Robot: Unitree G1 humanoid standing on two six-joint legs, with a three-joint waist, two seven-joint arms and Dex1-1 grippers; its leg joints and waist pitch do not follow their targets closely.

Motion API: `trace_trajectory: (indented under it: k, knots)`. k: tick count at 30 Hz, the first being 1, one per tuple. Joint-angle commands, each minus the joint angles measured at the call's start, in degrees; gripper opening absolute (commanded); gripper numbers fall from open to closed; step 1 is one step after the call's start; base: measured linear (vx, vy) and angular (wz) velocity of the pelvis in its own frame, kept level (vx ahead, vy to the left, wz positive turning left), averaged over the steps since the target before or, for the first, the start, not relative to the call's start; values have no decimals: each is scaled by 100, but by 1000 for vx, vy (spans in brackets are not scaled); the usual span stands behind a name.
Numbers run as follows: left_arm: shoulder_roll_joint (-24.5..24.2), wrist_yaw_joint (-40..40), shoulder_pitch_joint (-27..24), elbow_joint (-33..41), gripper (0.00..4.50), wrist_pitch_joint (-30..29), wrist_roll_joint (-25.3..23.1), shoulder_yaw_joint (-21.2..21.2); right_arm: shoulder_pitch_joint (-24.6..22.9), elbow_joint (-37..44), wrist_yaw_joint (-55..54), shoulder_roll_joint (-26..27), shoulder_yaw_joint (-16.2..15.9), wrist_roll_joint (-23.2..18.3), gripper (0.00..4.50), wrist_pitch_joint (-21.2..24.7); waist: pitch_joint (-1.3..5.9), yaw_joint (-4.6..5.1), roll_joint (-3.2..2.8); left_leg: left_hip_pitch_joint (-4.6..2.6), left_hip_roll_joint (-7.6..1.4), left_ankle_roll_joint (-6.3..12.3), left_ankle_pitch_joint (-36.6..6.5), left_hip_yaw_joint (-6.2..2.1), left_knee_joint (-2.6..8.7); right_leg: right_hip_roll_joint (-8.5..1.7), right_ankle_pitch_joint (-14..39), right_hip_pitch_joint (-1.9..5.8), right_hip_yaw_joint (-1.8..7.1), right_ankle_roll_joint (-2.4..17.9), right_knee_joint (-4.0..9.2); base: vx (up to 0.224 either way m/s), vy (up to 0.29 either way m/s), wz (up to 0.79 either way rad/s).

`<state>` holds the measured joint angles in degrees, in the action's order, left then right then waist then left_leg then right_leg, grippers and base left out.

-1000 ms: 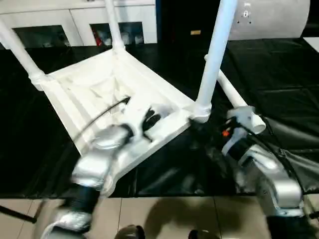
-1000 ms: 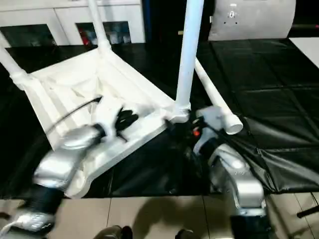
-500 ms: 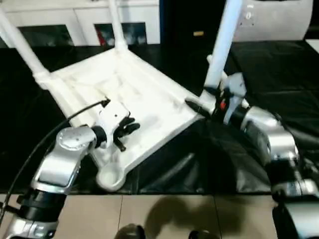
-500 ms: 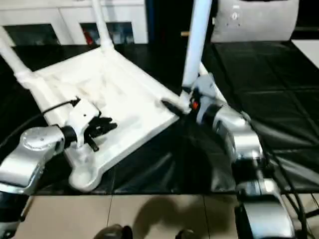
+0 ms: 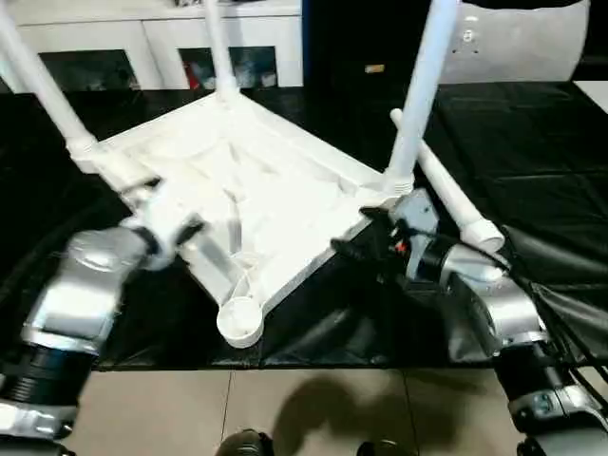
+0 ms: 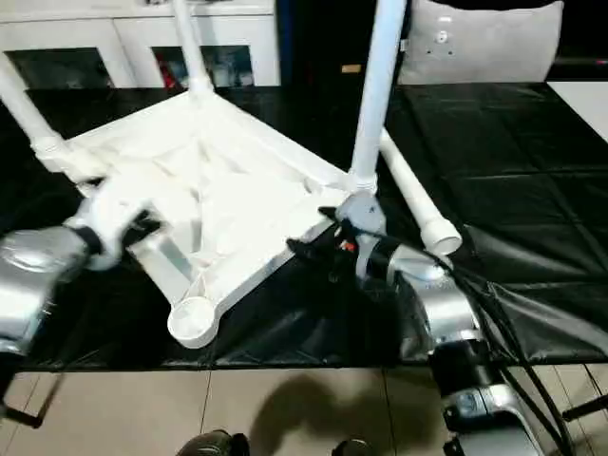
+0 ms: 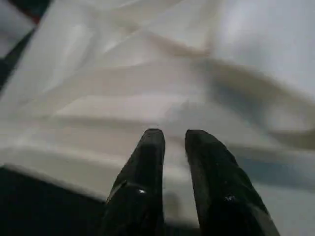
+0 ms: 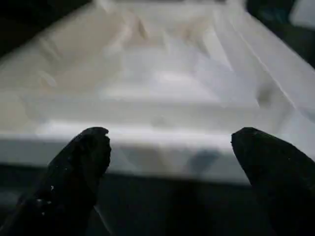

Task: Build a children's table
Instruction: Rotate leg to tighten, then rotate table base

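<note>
The children's table (image 5: 275,199) lies upside down on the black mat, ribbed underside up. Three white legs stand in its corner sockets, at the right (image 5: 418,95), the far middle (image 5: 220,47) and the left (image 5: 43,85). The near corner socket (image 5: 239,323) is empty. A loose leg (image 5: 446,195) lies on the mat right of the table. My left gripper (image 5: 185,231) hovers over the table's left rim, its fingers (image 7: 152,147) almost together with nothing between them. My right gripper (image 5: 356,237) stands wide open facing the table's right near edge (image 8: 162,123), just below the right leg's base.
A white cabinet (image 5: 142,47) with dark glass compartments runs along the back. A pale grey panel (image 5: 522,43) stands at the back right. The black mat (image 5: 532,142) wrinkles near my right arm, and tiled floor (image 5: 313,408) begins at its front edge.
My left arm has swung from the table's near rim to its left side. My right gripper has barely moved and is still by the right leg's base.
</note>
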<state>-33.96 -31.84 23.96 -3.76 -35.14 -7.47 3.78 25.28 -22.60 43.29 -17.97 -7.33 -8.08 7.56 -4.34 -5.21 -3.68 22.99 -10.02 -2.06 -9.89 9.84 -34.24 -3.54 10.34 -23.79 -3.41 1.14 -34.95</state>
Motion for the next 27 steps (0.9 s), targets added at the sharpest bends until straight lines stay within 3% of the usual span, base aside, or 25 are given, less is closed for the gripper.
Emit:
trace_trajectory:
  k: [1,4,10,14,18,22,27]
  knots:
    - [-111,26,14,-82,62,-88,-96,-9,-153,266,-139,-10,-56,206,450,387,394,-11,-18,-145,-274,155,-1259,-140,418,-425,1252,273,258,1130,417,0,0,0]
    - [-91,-33,-12,-90,19,-97,-76,51,-209,376,-218,-1,-119,251,450,548,412,-24,18,-131,-275,220,-1106,-130,402,-441,985,280,258,1214,395,0,0,0]
    - [-39,-352,-129,-81,12,-43,-24,461,65,87,-782,178,-336,614,450,947,411,-23,16,-136,-281,152,-1174,-128,408,-461,1252,262,269,1186,406,0,0,0]
    - [-230,-786,-280,92,12,-101,-17,796,283,-277,-1116,426,-416,880,450,895,457,-13,27,-126,-274,155,-956,-132,391,-465,928,285,264,1255,357,0,0,0]
    - [-457,-1359,-445,468,12,-195,163,1068,587,-813,-1593,677,-439,980,450,827,449,-17,13,-145,-286,129,-956,-116,386,-470,912,269,274,1344,351,0,0,0]
    - [-846,-2151,-680,947,12,-79,395,1392,816,-1236,-1817,872,-397,1039,450,708,417,27,28,-135,-283,-3,-1280,-126,435,-476,1257,279,282,1257,370,0,0,0]
    - [-940,-2975,-914,1562,12,-244,1064,1563,1076,-1686,-1934,1048,-258,1006,450,544,363,140,34,-207,-278,-236,-2010,-156,477,-499,2301,246,306,1056,438,0,0,0]
